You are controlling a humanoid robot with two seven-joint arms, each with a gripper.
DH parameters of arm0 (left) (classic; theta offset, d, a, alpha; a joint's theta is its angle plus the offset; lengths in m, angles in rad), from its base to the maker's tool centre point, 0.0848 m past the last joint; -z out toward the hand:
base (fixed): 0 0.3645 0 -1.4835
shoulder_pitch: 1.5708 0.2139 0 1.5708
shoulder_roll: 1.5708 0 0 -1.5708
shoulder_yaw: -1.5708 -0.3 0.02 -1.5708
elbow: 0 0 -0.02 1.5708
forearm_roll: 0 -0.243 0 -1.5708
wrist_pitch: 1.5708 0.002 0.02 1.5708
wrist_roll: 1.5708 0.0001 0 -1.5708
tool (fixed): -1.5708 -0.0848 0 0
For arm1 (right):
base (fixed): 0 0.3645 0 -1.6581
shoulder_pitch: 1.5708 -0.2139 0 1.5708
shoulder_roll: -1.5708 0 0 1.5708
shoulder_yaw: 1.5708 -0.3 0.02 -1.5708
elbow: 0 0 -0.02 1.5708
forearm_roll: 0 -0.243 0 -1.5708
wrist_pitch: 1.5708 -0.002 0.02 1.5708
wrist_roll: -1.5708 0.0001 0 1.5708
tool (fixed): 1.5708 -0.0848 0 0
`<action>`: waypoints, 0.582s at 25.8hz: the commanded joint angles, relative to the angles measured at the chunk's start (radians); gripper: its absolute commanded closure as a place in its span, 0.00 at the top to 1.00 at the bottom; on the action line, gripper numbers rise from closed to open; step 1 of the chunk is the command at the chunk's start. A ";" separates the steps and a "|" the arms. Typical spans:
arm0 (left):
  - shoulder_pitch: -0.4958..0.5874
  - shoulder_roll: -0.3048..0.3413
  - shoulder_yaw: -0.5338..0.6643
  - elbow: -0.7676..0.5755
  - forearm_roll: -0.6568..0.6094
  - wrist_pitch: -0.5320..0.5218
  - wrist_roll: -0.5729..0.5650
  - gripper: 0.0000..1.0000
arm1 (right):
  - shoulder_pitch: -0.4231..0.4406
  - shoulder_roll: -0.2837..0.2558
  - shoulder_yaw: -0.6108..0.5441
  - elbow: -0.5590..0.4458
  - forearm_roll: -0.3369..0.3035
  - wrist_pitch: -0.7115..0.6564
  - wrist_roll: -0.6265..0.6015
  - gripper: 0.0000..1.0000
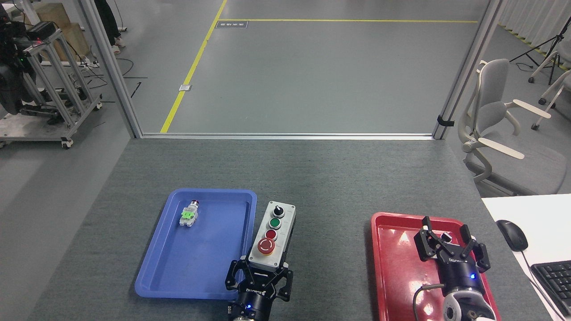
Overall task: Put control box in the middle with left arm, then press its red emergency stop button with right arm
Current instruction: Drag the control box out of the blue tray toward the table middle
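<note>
Head view of a dark-grey felt-like worktop [312, 178] bearing two trays. The left gripper [259, 278], black with a blue light at its wrist, has its fingers [235, 277] closed around the near end of the control box [272, 236], gripping it. The control box, an oblong light-grey housing on a black base, lies just beside the right rim of the blue tray [156, 267], outside it and over the bare worktop, its long axis running away from the robot and leaning slightly to the right. Whether it touches the worktop or is held just above it cannot be told. Along its top face stand, from far to near, a black knob [278, 208], a green button [275, 223], a small red button [271, 234] and the big red emergency stop button [266, 245], the last nearest the gripping fingers. In the blue tray, near its far left corner, lies a small loose green-and-silver part with a red tip [189, 214], well apart from the control box. The right gripper [450, 247], with a grey cable loop [424, 294] beside its wrist, sits over the red tray [388, 267] with its fingers spread apart and holding nothing. A small dark object shows between those fingers in the red tray; its nature cannot be told. At the right edge, a white desk carries a black mouse [512, 235] and a black keyboard [553, 278].
</note>
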 commanded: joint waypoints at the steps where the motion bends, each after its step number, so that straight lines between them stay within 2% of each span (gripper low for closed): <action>1: -0.004 -0.003 -0.077 0.003 0.062 0.107 -0.011 0.04 | 0.001 -0.003 0.000 0.000 0.000 0.004 0.004 0.99; 6: -0.010 -0.003 -0.200 0.014 0.149 0.305 -0.060 0.04 | 0.001 -0.003 0.000 0.000 0.000 0.006 0.004 0.99; 12: -0.039 -0.003 -0.273 0.009 0.179 0.324 -0.115 0.00 | 0.001 -0.014 -0.016 0.000 -0.002 0.004 0.004 0.99; 15: -0.085 -0.004 -0.324 0.020 0.269 0.328 -0.115 0.00 | 0.001 -0.014 -0.026 0.000 -0.002 0.003 0.002 0.99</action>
